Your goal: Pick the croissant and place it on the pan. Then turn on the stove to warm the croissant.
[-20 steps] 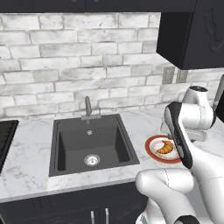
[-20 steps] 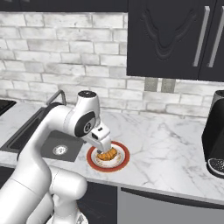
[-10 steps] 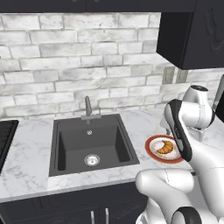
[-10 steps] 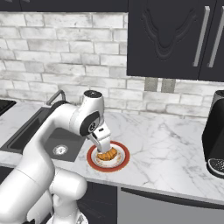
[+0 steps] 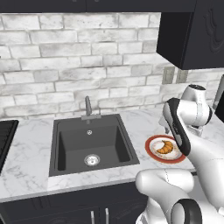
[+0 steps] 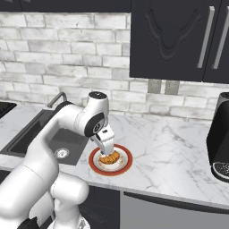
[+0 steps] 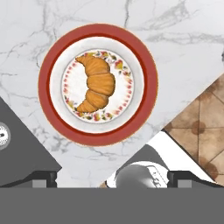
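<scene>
**Croissant on its plate, gripper open above it**

Your croissant (image 7: 96, 83) lies in the middle of a round red-rimmed plate (image 7: 147, 85), on the plate's white centre with its patterned ring around it. You can see it as a golden crescent, its two tips pointing toward the left of the hand view. In the left base view the croissant (image 5: 165, 147) sits on the same plate (image 5: 152, 143), which rests on the marble counter (image 5: 30, 148) just to the right of the black sink (image 5: 89, 143).

Your gripper (image 6: 108, 151) hangs directly over the plate (image 6: 126, 162), pointing down at the croissant (image 6: 109, 158). Its jaws stand spread as wide as they go, and they hold nothing. In the hand view the two dark fingertips (image 7: 43, 177) sit far apart at the bottom edge, below the plate, and neither touches the pastry.

Further out, you have a faucet (image 5: 88, 106) behind the sink against the white brick wall (image 5: 65, 61). At the far left edge of the left base view the dark edge of the stove (image 5: 5, 138) shows. Off to the right in the right base view, a black coffee machine (image 6: 219, 136) stands on the counter, well apart from the plate, under dark upper cabinets (image 6: 179, 40).
</scene>
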You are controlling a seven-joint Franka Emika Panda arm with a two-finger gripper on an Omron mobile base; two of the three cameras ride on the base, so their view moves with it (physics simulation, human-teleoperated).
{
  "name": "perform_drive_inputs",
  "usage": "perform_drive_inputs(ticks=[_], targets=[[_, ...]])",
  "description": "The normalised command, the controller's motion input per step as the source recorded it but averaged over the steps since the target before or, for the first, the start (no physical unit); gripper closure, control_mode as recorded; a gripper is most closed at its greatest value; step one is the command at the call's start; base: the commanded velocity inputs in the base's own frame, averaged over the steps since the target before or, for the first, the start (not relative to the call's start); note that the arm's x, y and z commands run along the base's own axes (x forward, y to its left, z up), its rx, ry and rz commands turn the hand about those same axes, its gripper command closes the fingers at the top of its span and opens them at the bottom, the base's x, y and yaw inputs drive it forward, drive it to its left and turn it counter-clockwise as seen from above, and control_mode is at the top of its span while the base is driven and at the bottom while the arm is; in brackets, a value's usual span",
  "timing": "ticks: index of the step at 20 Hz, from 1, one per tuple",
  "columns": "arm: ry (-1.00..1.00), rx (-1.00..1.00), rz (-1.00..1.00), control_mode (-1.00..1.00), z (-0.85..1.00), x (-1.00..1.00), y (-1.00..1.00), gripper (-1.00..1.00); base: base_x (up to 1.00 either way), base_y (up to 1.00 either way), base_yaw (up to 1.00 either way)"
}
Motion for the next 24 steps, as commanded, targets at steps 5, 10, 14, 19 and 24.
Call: perform_drive_inputs(ticks=[5,10,14,19,24], targets=[[0.00,0.00,0.00,-1.00,-0.23,0.09,-0.02,-1.00,0.00,0.00,0.00],[0.00,0.00,0.00,-1.00,-0.26,0.06,-0.07,-1.00,0.00,0.00,0.00],[0.00,0.00,0.00,-1.00,-0.21,0.09,-0.13,-1.00,0.00,0.00,0.00],[0.00,0.00,0.00,-1.00,-0.17,0.10,-0.08,-1.00,0.00,0.00,0.00],[0.00,0.00,0.00,-1.00,-0.14,0.18,0.00,-1.00,0.00,0.00,0.00]])
